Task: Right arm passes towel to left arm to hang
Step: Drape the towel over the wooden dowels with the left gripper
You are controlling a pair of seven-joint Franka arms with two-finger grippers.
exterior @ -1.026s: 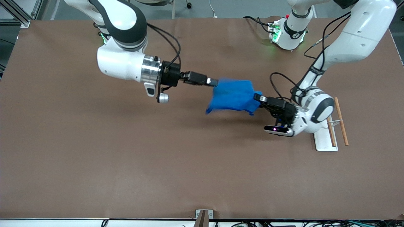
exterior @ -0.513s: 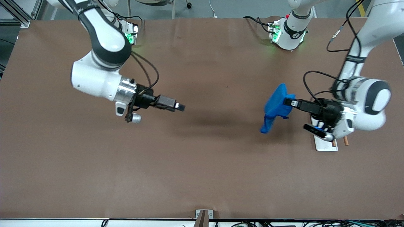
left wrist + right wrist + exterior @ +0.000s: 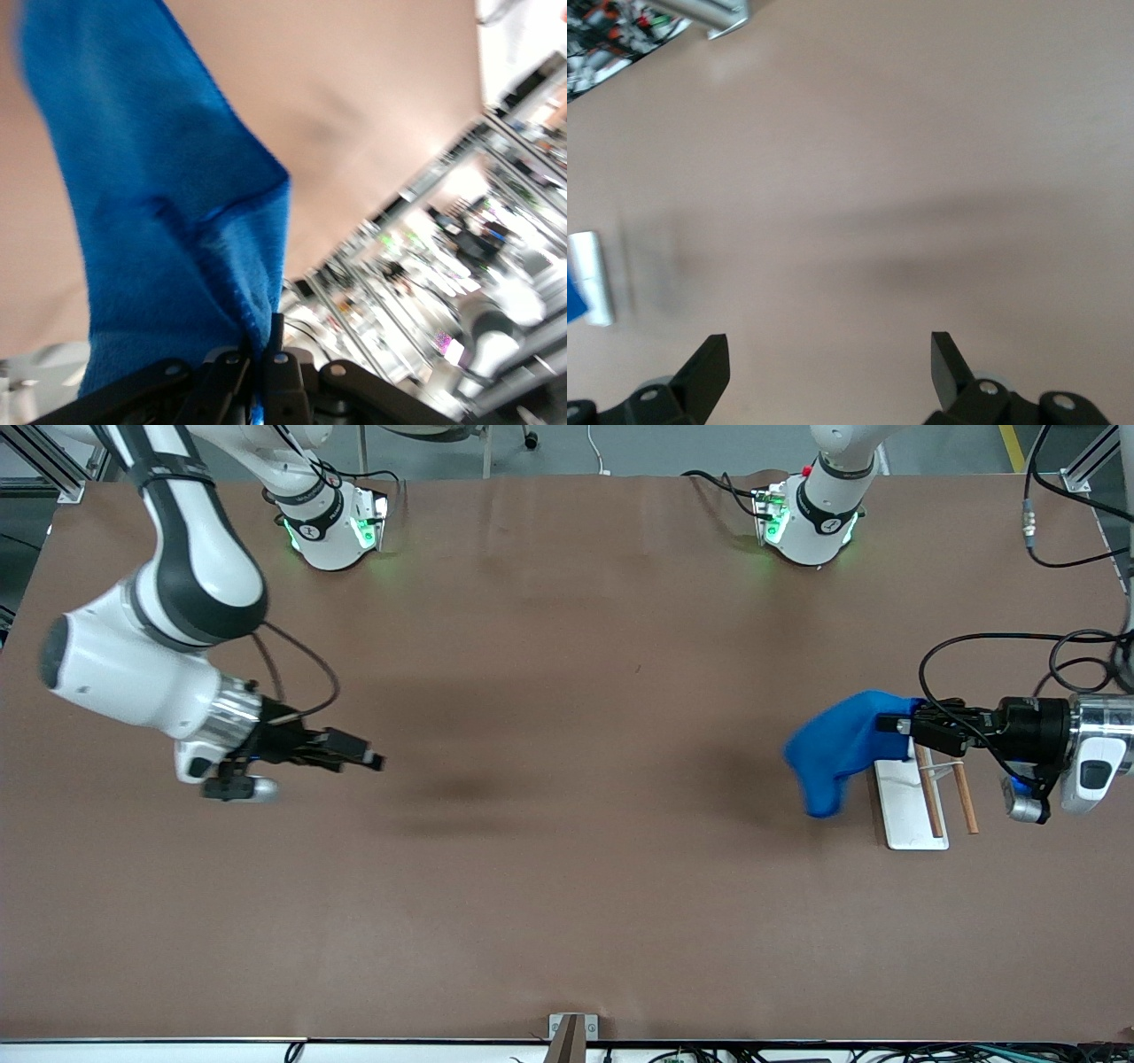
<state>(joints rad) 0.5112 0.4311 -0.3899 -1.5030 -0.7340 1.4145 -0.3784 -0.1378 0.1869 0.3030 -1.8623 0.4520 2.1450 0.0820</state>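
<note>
The towel [image 3: 842, 748] hangs in the air from the left gripper [image 3: 895, 724], over the bench [image 3: 567, 868] at the left arm's end, just beside the rack [image 3: 926, 797] with its white base and two wooden rails. The left jaws are pinched on a bunched fold at the towel's upper edge; the left wrist view shows the cloth [image 3: 159, 204] draping away from the jaws with a stitched hem running down one side. The right gripper [image 3: 828, 354] is over bare bench toward the right arm's end, well apart from the towel, its jaws spread and empty; that arm is still drawing back. The handover looks done and the hanging is what remains. The towel seems light and limp: it will sag, swing and fold under its own weight, so a grip near an edge or corner is what lets it drape over a rail. It is unlikely to slip from a firm pinch, but the free end could catch on the rack's base or bunch instead of spreading across the rails.
</note>
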